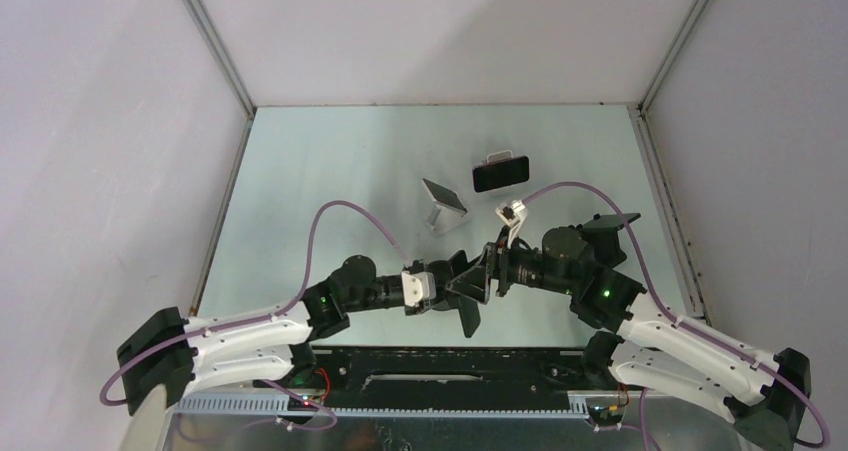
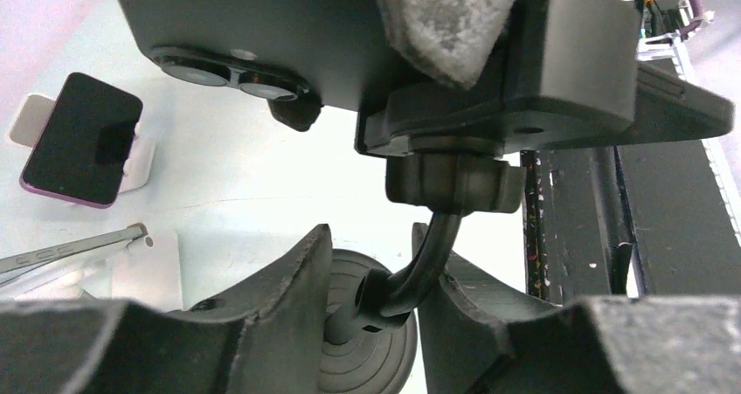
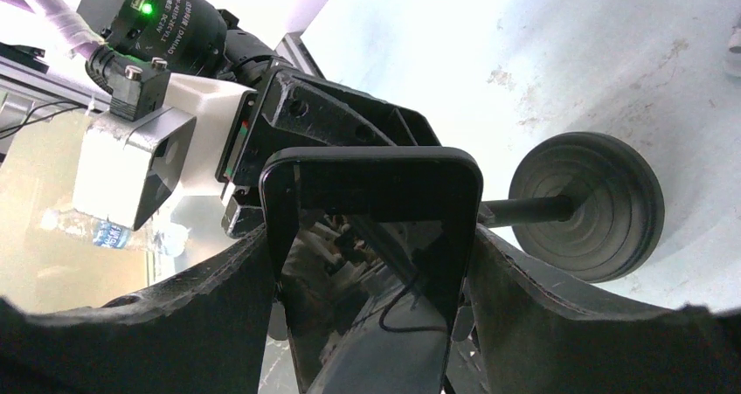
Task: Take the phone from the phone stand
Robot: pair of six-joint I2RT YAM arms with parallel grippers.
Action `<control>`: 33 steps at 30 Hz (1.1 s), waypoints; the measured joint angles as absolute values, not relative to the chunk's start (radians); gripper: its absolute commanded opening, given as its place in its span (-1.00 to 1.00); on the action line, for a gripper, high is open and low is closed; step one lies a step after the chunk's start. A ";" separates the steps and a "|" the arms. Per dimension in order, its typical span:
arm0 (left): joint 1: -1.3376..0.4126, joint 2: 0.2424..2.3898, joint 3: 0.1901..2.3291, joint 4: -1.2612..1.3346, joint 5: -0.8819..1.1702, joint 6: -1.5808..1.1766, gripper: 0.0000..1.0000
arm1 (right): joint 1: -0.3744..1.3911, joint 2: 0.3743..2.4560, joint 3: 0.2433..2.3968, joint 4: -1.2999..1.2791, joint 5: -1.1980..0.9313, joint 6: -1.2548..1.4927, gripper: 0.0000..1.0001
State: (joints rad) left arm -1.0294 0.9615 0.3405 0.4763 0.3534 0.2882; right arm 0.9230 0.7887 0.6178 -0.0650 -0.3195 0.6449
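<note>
Right gripper (image 3: 371, 259) clamped the phone (image 3: 371, 184) edgewise, presumably to pull | left gripper (image 2: 371, 267) narrow around phone stand (image 2: 434, 259) neck, likely bracing; we couldn't confirm contact

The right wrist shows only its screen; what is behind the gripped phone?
The stand's clamp against the phone, its bent neck inside the left gripper, and the round base. The clamp hides where it meets the phone.

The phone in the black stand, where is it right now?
Front centre of the table, where the two arms meet: the right wrist view shows the phone between the fingers of the right gripper, the left gripper around its stand.
</note>
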 measured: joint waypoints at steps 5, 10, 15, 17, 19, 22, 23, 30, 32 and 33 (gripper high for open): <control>-1.020 0.970 0.339 0.485 0.385 0.273 -0.40 | 0.916 0.789 0.618 -0.064 -0.318 0.645 -1.00; -0.998 1.002 0.339 0.524 0.431 0.260 -0.73 | 0.900 0.789 0.618 -0.055 -0.313 0.644 -1.00; -0.973 1.042 0.343 0.567 0.498 0.235 -1.00 | 0.897 0.788 0.618 -0.045 -0.313 0.607 -1.00; -0.966 1.056 0.348 0.577 0.522 0.227 -1.00 | 0.898 0.783 0.618 -0.039 -0.319 0.562 -1.00; -0.964 1.070 0.352 0.589 0.544 0.216 -1.00 | 0.902 0.774 0.618 -0.038 -0.329 0.509 -1.00; -0.964 1.074 0.352 0.593 0.577 0.204 -1.00 | 0.910 0.764 0.618 -0.033 -0.366 0.413 -1.00; -0.964 1.074 0.352 0.593 0.588 0.199 -1.00 | 0.912 0.761 0.618 -0.031 -0.378 0.387 -1.00; -0.963 1.073 0.352 0.587 0.658 0.181 -1.00 | 0.915 0.749 0.618 -0.027 -0.494 0.187 -1.00; -0.962 1.073 0.352 0.585 0.677 0.181 -1.00 | 0.915 0.748 0.618 -0.027 -0.539 0.120 -1.00; -0.961 1.074 0.352 0.584 0.687 0.180 -1.00 | 0.915 0.748 0.618 -0.027 -0.563 0.080 -1.00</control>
State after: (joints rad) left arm -0.9611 1.0737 0.3519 0.5838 0.6868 0.1802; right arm 0.9154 0.7475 0.6178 -0.0273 -0.5632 0.0795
